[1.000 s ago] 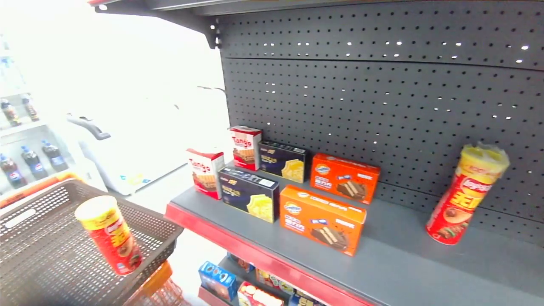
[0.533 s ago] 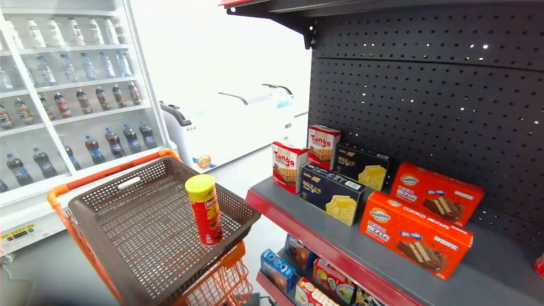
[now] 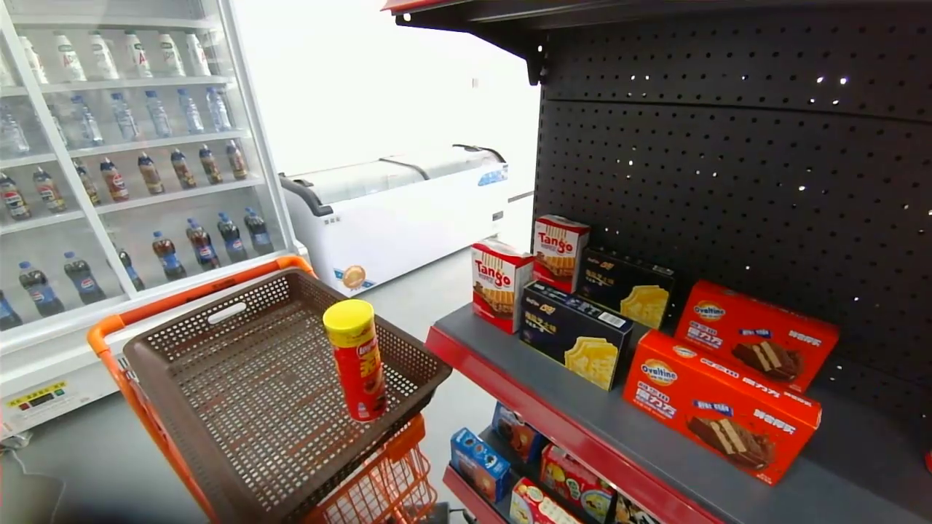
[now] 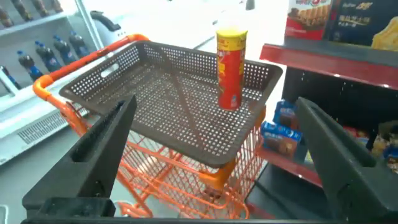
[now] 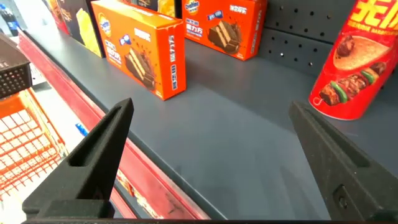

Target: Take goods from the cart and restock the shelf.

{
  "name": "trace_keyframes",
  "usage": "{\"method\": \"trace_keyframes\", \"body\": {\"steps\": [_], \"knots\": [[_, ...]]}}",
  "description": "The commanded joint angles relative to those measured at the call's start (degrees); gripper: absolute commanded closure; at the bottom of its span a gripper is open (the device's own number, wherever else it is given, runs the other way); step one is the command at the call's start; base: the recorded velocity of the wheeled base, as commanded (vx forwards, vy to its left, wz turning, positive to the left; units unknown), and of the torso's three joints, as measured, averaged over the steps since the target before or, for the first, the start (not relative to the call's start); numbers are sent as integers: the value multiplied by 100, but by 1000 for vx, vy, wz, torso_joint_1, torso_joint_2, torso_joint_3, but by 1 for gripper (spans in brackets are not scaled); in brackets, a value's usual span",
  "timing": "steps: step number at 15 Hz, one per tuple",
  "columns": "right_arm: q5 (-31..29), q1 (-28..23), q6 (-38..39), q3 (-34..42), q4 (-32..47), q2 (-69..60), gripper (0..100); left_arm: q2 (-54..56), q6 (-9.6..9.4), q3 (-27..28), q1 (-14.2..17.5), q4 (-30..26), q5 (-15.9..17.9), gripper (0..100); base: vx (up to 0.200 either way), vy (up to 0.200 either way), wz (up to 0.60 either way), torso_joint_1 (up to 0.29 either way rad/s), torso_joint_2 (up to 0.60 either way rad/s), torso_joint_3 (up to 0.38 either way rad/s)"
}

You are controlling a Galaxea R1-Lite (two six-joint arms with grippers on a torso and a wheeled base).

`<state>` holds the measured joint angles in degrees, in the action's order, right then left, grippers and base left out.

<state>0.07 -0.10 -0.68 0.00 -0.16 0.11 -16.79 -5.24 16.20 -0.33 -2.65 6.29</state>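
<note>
Head view, grey shelf [image 3: 626,431], drinks fridge [image 3: 109,182], freezer [image 3: 393,211]

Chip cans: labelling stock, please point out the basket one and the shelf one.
basket can [image 3: 357,362]: head view, middle of red body.
shelf can [image 5: 353,61]: right wrist view, red side wall.

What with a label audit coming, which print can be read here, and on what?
Red-and-white boxes: big brand word, legible, left unquoted.
Orange boxes: round brand logo legible, left unquoted; rest too small.
Dark boxes: print too small.
Cart can: label blurred.
Shelf can: large yellow characters, cut off at the picture's edge.
Bottles: labels too small.
Freezer sticker: too small.
</note>
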Motion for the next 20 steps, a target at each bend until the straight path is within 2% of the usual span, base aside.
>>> {"method": "trace_keyframes", "body": {"steps": [1, 3, 4, 5, 7, 10, 11, 13, 14, 17, 20], "knots": [[1, 1, -2, 0, -2, -2, 0, -2057, -328, 885, -73, -17, 30, 0, 0, 0, 0, 0, 0, 0], [1, 1, -2, 0, -2, -2, 0, -2663, -399, 1008, -143, 177, -14, 0, 0, 0, 0, 0, 0, 0], [1, 1, -2, 0, -2, -2, 0, -3006, -381, 1025, -486, 300, -23, 0, 0, 0, 0, 0, 0, 0], [1, 1, -2, 0, -2, -2, 0, -3278, -355, 1052, -644, 440, -31, 0, 0, 0, 0, 0, 0, 0], [1, 1, -2, 0, -2, -2, 0, -4280, -495, 1166, -653, 809, -23, 0, 0, 0, 0, 0, 0, 0], [1, 1, -2, 0, -2, -2, 0, -5774, -487, 1307, -635, 2189, -172, 0, 0, 0, 0, 0, 0, 0], [1, 1, -2, 0, -2, -2, 0, -5968, -487, 1315, -635, 2383, -242, 0, 0, 0, 0, 0, 0, 0], [1, 1, -2, 0, -2, -2, 0, -7014, -495, 1315, -661, 3596, -339, 0, 0, 0, 0, 0, 0, 0], [1, 1, -2, 0, -2, -2, 0, -7453, -504, 1333, -670, 3982, -365, 0, 0, 0, 0, 0, 0, 0], [1, 1, -2, 0, -2, -2, 0, -8543, -478, 1509, -855, 4738, -708, 0, 0, 0, 0, 0, 0, 0], [1, 1, -2, 0, -2, -2, 0, -9193, -355, 1825, -1022, 4975, -893, 0, 0, 0, 0, 0, 0, 0]]}}
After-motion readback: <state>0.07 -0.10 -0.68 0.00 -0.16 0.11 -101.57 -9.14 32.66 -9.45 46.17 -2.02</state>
